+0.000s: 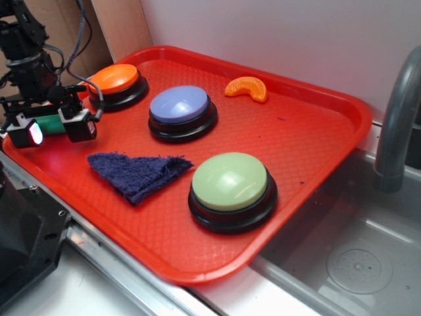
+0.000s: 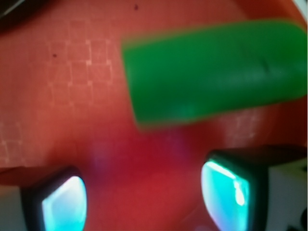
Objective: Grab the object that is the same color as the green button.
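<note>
Red tray (image 1: pixel 316 131) holds three buttons, cloth, green cylinder (image 2: pixel 216 72) lying just beyond the spread-open end effector (image 1: pixel 54 130).

The tray (image 1: pixel 316 141) looks like red plastic with a fine grid texture and a slight sheen. The cylinder (image 2: pixel 216 72) is matt green and smooth. The green button (image 1: pixel 230 181) has a smooth satin dome on a glossy black base. The rag (image 1: pixel 138 172) is rough blue terry cloth. The sink (image 1: pixel 355 257) is dull brushed metal.

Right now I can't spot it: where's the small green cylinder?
Exterior view: green cylinder lies at the red tray's left edge, just behind the open gripper's fingers, near the orange button.
</note>
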Controlling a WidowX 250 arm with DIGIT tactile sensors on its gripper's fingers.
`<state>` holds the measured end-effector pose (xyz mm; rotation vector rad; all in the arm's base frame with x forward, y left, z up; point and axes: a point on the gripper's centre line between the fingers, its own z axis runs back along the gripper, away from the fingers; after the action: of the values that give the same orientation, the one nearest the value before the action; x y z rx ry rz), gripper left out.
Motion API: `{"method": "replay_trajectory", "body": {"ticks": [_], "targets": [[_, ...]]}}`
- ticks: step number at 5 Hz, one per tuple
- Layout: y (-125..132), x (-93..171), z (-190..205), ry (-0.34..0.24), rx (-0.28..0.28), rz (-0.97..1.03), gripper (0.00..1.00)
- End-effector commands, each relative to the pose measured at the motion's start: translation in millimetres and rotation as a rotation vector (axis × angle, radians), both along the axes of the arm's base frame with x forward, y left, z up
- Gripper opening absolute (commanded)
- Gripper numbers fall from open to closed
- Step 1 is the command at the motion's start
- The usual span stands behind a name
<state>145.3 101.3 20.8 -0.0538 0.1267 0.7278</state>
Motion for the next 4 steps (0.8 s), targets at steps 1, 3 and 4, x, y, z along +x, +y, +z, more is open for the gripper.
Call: {"method": "replay_trajectory", "body": {"ticks": [1,3,4], "targets": [[4.3,-3.5,10.5,-0.018,-0.041,-0.088,1.0],[44.5,-5.8,74.5,-0.174,0.072,-0.332,1.0],[54.8,5.9,72.0,-0.194,0.131,-0.438,1.0]]}}
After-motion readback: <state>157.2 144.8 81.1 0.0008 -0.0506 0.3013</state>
